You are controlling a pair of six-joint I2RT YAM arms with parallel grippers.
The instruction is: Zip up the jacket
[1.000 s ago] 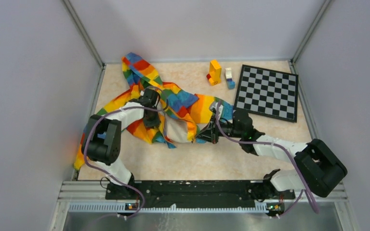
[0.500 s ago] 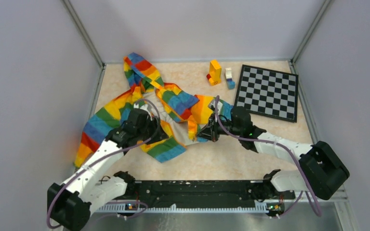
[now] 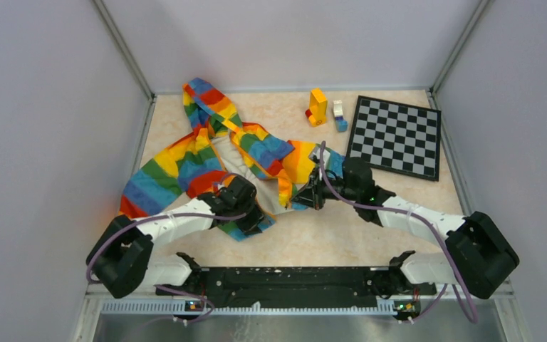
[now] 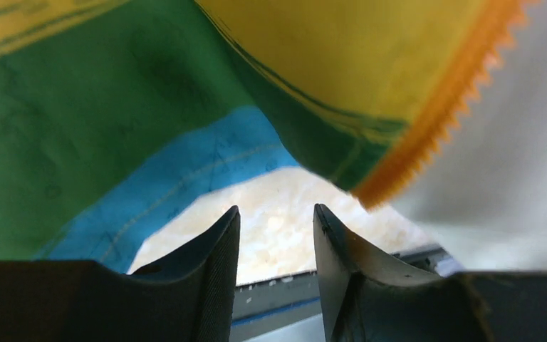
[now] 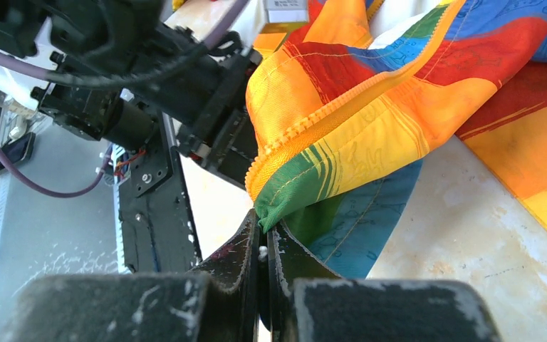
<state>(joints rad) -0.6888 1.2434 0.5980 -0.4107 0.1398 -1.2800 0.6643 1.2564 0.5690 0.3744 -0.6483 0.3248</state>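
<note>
The rainbow-striped jacket (image 3: pixel 185 157) lies open across the left and middle of the table, hood toward the back. My right gripper (image 3: pixel 315 194) is shut on the jacket's green bottom corner (image 5: pixel 285 199), next to the orange zipper strip (image 5: pixel 306 132), and holds it lifted. My left gripper (image 3: pixel 254 219) is open and empty at the other front panel's bottom edge. In the left wrist view its fingertips (image 4: pixel 228 221) are just below the blue hem (image 4: pixel 206 157) and the orange zipper teeth (image 4: pixel 434 121), without touching them.
A checkerboard (image 3: pixel 397 135) lies at the back right. Toy blocks, orange (image 3: pixel 318 105) and white-blue (image 3: pixel 339 114), stand behind the jacket. Walls enclose the table on the left, back and right. A black rail (image 3: pixel 285 281) runs along the near edge.
My left arm has swung from the jacket's middle down to its lower front hem, and the left sleeve now lies spread out. The right gripper has stayed holding its corner.
</note>
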